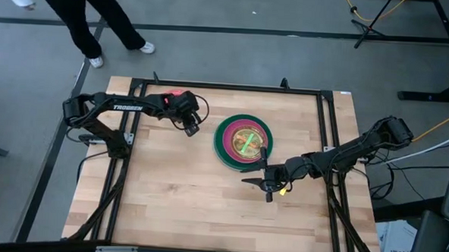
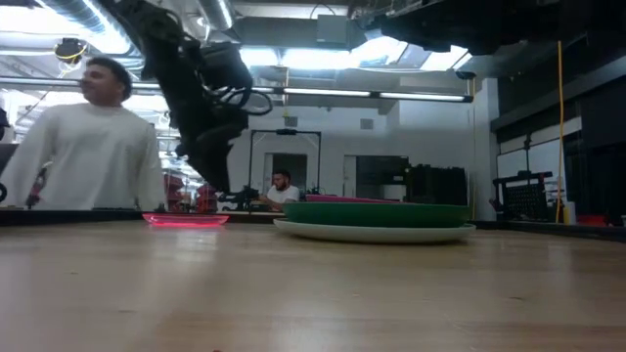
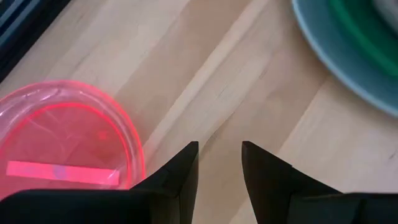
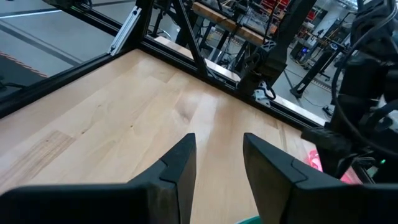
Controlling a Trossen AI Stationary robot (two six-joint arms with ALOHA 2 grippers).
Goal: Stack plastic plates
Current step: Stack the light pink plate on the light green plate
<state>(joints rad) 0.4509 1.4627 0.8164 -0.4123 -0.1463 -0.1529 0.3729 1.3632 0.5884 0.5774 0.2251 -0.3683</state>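
High view shows a stack of plastic plates [image 1: 243, 142] near the middle of the wooden table [image 1: 176, 192], a light blue plate at the bottom, dark green and magenta above it, and smaller translucent orange and neon green plates on top. A pink-red translucent plate [image 1: 174, 94] lies apart near the far edge, mostly hidden under the left arm. The left gripper [image 1: 192, 128] hangs between that plate and the stack, well short of the stack's rim; its wrist camera shows the two dark fingers [image 3: 180, 171] parted with nothing between them, the pink-red plate [image 3: 62, 146] to one side and the blue rim of the stack [image 3: 339, 62] to the other. The right gripper [image 1: 268, 190] sits just near the stack's front edge, its fingers [image 4: 177, 168] likewise spread and empty over bare wood. A person in a white top [image 2: 93, 147] stands beyond the table.
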